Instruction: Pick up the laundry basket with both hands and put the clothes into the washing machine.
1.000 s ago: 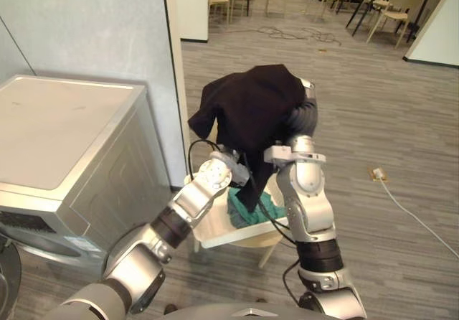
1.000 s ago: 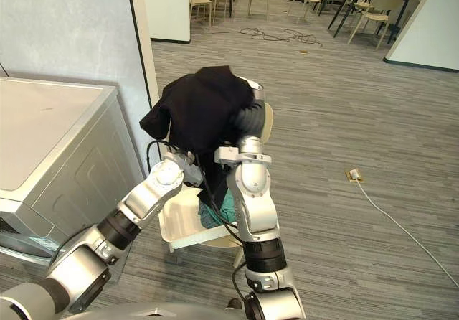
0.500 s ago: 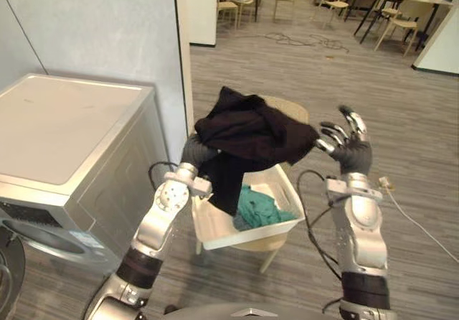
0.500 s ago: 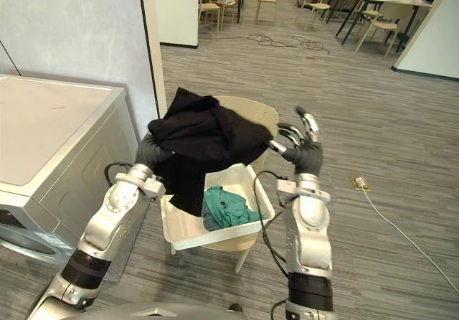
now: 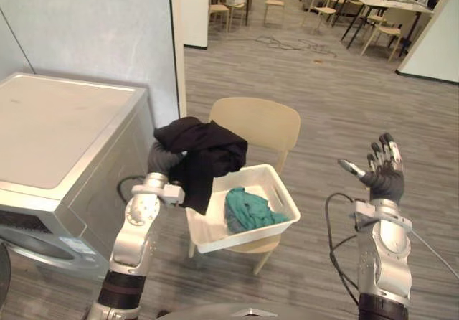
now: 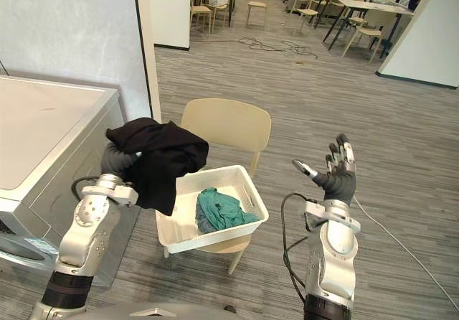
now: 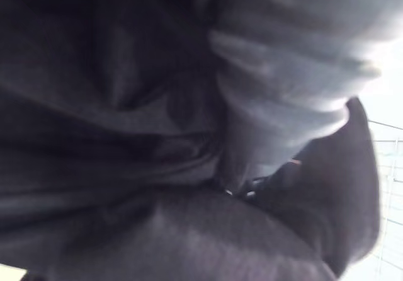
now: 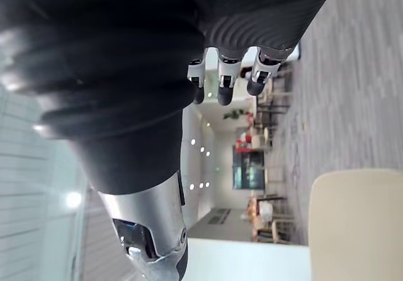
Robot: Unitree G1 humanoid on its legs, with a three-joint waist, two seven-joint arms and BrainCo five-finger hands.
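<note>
Right robot hand [image 5: 385, 180] withdrawn, splayed, left robot hand [image 5: 161, 159] unreadable under one black garment [image 5: 206, 153]

Nothing legible: no words, numbers or signs to read. Only a small pale sticker [image 5: 80, 246] on the front of the washing machine [image 5: 64, 133], below its top edge, print too small to read.

Both head eyes look down onto the same basket [image 5: 251, 232]; the wrist cameras sit very close.
</note>
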